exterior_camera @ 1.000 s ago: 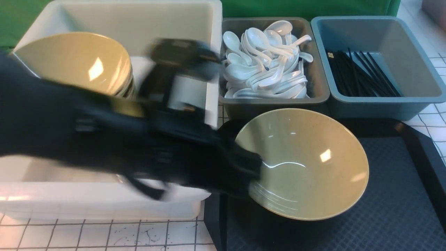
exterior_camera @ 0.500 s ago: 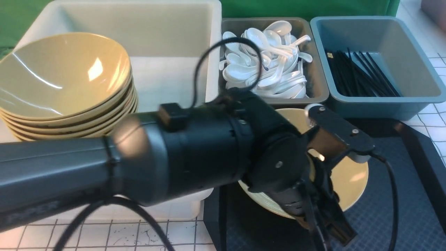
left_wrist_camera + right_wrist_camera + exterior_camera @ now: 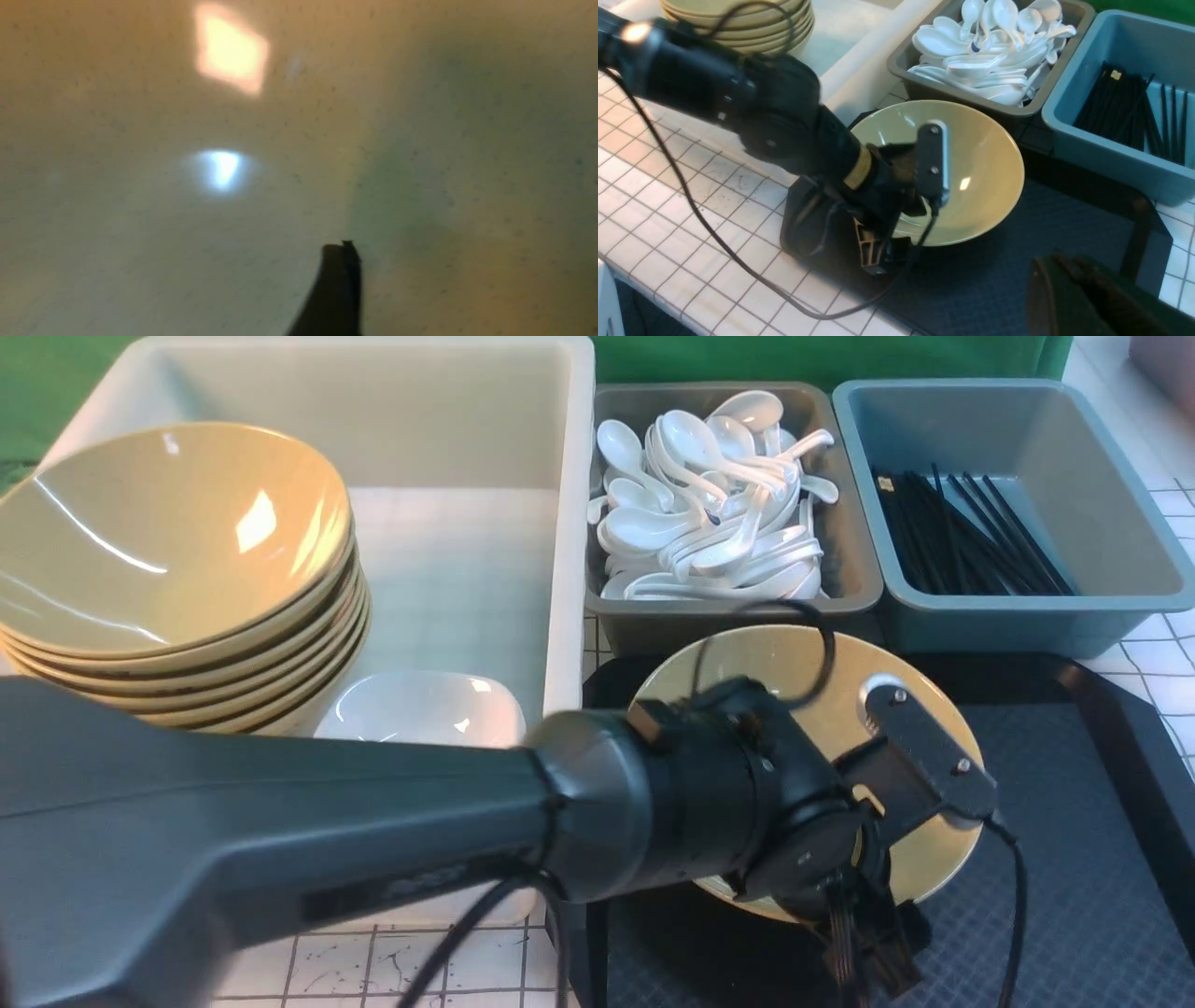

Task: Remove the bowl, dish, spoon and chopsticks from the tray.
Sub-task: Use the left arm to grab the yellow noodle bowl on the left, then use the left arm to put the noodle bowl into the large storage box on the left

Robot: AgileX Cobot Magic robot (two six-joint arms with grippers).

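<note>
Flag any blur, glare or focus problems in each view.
Front view: the left arm close to the lens is soft; bright glare on the stacked bowls. Left wrist view: filled by the blurred bowl interior with two reflections, one dark fingertip. Right wrist view: mostly sharp; the right hand is dark and defocused.

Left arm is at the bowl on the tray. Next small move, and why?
Probably close the jaws on the near rim of the bowl. The left gripper sits at that rim, and the left wrist view shows one finger over the bowl's inner wall, so it seems to straddle the edge. The bowl rests on the tray; grip can't be confirmed.
</note>
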